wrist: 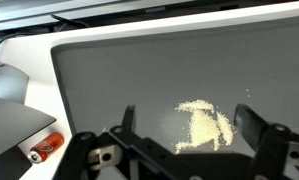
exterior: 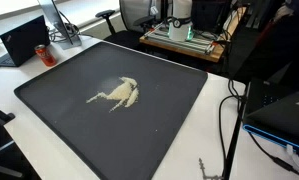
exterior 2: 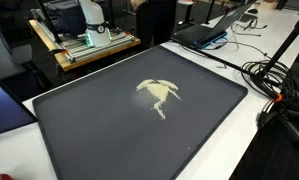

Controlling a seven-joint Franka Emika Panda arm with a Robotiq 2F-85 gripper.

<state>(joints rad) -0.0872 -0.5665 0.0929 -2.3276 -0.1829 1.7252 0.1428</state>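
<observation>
while your gripper (wrist: pixel 189 115) hangs above the mat in the wrist view, the thing nearest to it is a pale cream, ragged-edged patch of crumbly stuff (wrist: pixel 205 123). it is thin and flat, with a fuller body on one side and a few narrow streaks trailing off it. you can tell from the wrist view that it is loose grains, not a scrap of fabric. it lies near the middle of a large dark grey rectangular mat with rounded corners (exterior: pixel 174 115), which covers most of a white table (exterior: pixel 221 105). both exterior views show it well apart from every edge of the mat.

your two black fingers (wrist: pixel 129 118) stand wide apart and grip nothing. they touch neither the patch nor the mat, and the patch shows in the gap between them.

off the mat's edge, a small red-and-white object (wrist: pixel 46 147) rests on the table. a black open laptop (exterior: pixel 24 40) and a wooden cart with a green-lit device (exterior 2: pixel 89 42) stand further back.
</observation>
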